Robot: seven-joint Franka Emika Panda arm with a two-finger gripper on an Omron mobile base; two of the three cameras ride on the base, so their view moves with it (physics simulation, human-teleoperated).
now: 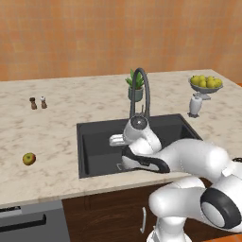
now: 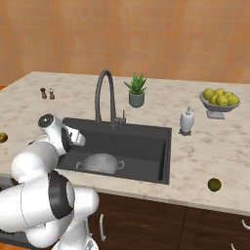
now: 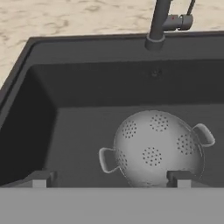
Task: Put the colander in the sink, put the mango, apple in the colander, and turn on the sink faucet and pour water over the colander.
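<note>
Colander [image 2: 99, 162] sits on the sink [image 2: 146, 141] floor, near front wall, in front of the faucet [image 2: 105, 95]. Hand [image 3: 109, 179] hovers just above it, fingers spread wide, holding nothing. Apple [image 1: 29, 159] on counter [image 1: 56, 127] left of sink, mango [image 2: 214, 184] on counter at right front.

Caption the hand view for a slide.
Open gripper above the colander resting in the dark sink, faucet behind.
</note>
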